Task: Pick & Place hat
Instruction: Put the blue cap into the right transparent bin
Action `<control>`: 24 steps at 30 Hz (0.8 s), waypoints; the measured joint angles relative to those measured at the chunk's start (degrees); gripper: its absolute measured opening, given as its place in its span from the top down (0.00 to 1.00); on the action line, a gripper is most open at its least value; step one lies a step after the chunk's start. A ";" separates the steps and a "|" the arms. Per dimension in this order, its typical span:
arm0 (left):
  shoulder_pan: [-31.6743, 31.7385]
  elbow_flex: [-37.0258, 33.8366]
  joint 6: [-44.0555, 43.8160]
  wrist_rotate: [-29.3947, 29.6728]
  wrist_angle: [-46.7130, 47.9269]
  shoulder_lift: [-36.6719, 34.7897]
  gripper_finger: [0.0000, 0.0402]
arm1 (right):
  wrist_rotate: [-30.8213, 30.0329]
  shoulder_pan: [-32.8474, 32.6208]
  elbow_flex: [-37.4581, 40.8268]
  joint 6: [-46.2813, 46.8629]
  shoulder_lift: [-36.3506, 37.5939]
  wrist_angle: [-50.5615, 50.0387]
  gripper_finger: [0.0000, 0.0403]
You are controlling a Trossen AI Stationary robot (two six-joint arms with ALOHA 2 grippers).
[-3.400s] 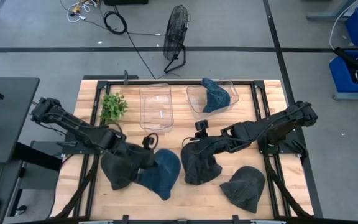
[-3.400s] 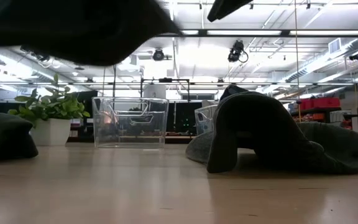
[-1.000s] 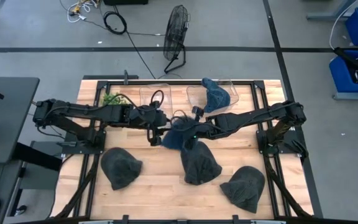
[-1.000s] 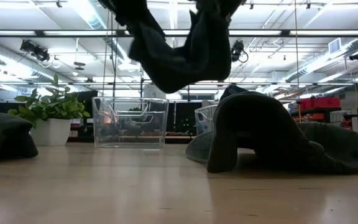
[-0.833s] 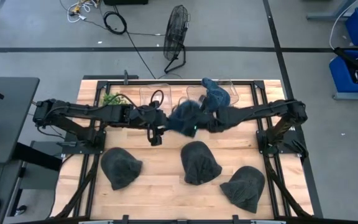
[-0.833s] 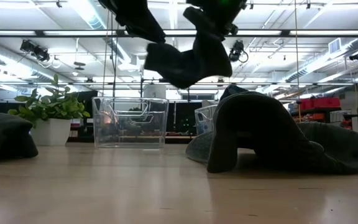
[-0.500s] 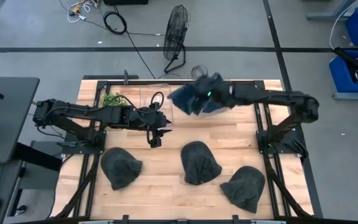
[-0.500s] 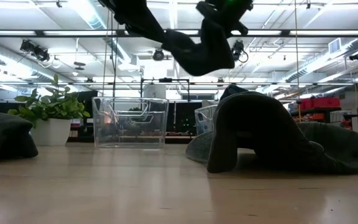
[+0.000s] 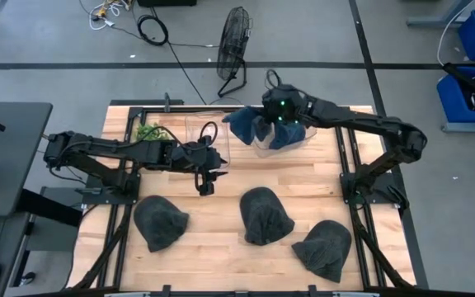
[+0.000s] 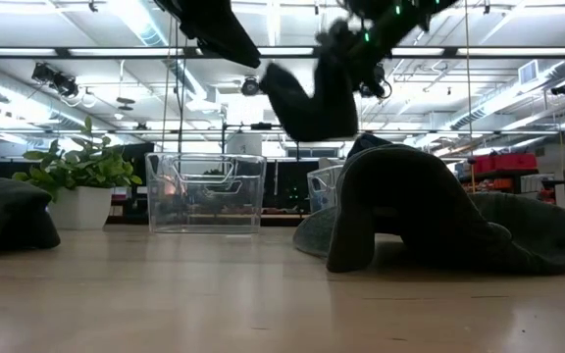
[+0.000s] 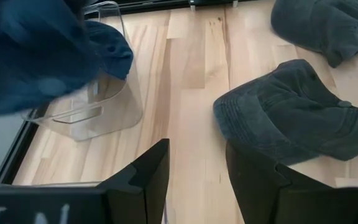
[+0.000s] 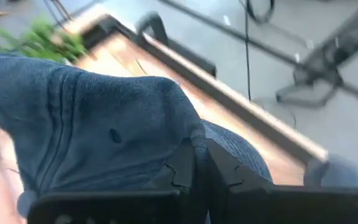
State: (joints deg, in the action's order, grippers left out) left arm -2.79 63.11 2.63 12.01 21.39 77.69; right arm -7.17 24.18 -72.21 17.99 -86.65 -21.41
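The blue hat (image 9: 244, 125) hangs in the air over the far side of the table (image 9: 303, 177), clenched in the right gripper (image 9: 272, 115), whose fingers (image 12: 185, 165) pinch the denim fabric with no gap between them. Seen from above, the hat droops just beside and partly over the right-hand clear bin (image 9: 262, 136), where a second blue hat (image 9: 289, 132) already lies. From table height, the held hat (image 10: 307, 98) dangles well above the tabletop, above and between the two bins.

The left clear bin (image 9: 207, 140) stands just beside the right one, and a small green plant (image 9: 148, 132) in a white pot (image 10: 78, 208) sits near it toward the left edge.

The left gripper (image 9: 206, 183) hovers over the table just in front of the left bin, its fingers (image 11: 143, 177) spread apart and holding nothing; past them its wrist view shows a clear bin (image 11: 98, 106) and bare wood.

Three dark grey hats rest on the near half of the table, well apart from each other: one at the left (image 9: 159, 223), one in the middle (image 9: 265, 216), and one at the right (image 9: 324, 249).
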 joint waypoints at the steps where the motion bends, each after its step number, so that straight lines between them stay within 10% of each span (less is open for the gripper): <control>1: 0.00 0.00 0.02 0.00 0.02 0.00 0.60 | -0.04 0.16 2.00 0.78 0.00 1.39 0.96; 10: -0.02 0.00 -0.42 0.00 0.04 0.04 0.60 | 0.12 3.97 15.45 5.51 0.02 18.15 0.96; 24: -0.07 0.00 -0.48 0.00 0.39 0.04 0.60 | -3.83 5.80 19.42 11.28 0.13 15.43 0.93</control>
State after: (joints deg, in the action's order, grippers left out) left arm -2.85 63.11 2.15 12.01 21.78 77.73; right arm -11.00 29.98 -52.80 29.27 -86.52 -5.98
